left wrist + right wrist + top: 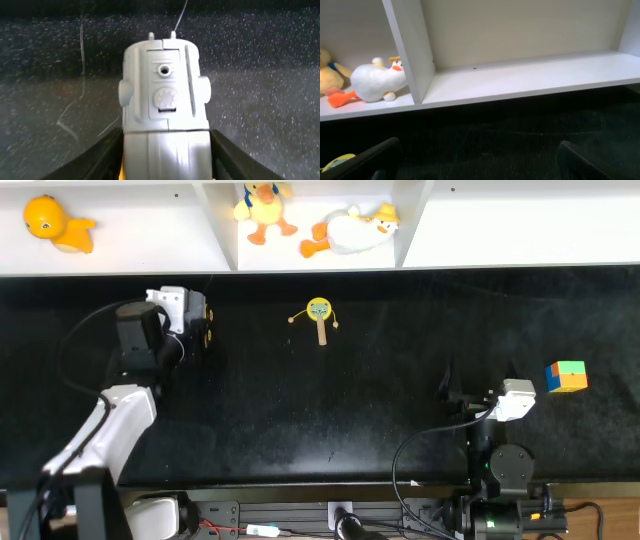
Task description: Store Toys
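Carrying step, we reckon: left gripper point(167, 161) clamped on the grey robot toy point(165, 95), over the black mat point(350, 420) near the left cubby of the white shelf point(130, 250). Next we'd need to push it in beside the orange duck point(55, 222) and release. Right gripper point(477, 162) hangs open.

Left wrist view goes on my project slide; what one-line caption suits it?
The left tool clamps a pale grey plastic robot toy, with the speckled black tabletop behind it.

Top-down overhead, right wrist low, shelf point(530, 75) shared
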Robot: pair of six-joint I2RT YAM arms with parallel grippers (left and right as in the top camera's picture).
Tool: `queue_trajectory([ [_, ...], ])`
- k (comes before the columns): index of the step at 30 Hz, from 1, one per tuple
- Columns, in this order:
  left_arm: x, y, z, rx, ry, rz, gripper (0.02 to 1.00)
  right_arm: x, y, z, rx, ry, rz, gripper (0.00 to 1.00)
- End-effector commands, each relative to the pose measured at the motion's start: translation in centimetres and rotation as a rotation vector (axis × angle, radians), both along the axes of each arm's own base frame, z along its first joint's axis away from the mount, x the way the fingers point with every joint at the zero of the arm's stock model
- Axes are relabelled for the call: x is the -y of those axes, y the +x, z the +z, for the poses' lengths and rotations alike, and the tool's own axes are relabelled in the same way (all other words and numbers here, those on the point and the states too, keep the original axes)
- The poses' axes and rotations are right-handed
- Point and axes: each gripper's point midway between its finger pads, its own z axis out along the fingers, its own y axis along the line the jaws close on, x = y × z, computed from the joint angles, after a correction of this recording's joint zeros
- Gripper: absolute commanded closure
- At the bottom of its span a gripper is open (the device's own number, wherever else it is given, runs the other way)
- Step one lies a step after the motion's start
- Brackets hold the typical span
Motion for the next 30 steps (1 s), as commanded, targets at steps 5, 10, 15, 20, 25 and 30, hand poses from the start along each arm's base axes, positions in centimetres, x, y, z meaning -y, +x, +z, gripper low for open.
queue_trajectory([
  [5, -0.6, -5.1, 0.7, 0.036, 0.031, 0.051, 0.617, 0.0, 0.0, -0.3, 0.001, -0.002, 0.003, 0.005],
  [10, -0.1, -6.5, 2.4, 0.054, 0.003, 0.04, 0.687, -0.1, 0.0, -0.3, 0.0, -0.002, 0.003, 0.005],
  [15, -0.1, -5.4, 6.2, 0.126, 0.006, 0.036, 0.711, -0.1, 0.0, -0.3, 0.001, -0.002, 0.003, 0.005],
  [20, -0.2, -3.2, 10.9, 0.214, 0.018, 0.029, 0.715, -0.1, 0.0, -0.3, 0.0, -0.002, 0.003, 0.005],
  [25, -0.4, -0.5, 14.0, 0.261, 0.036, 0.022, 0.715, -0.1, 0.0, -0.3, 0.001, -0.002, 0.003, 0.005],
  [30, -0.6, 3.0, 14.6, 0.253, 0.034, 0.022, 0.713, 0.0, 0.0, -0.3, 0.0, -0.002, 0.003, 0.005],
])
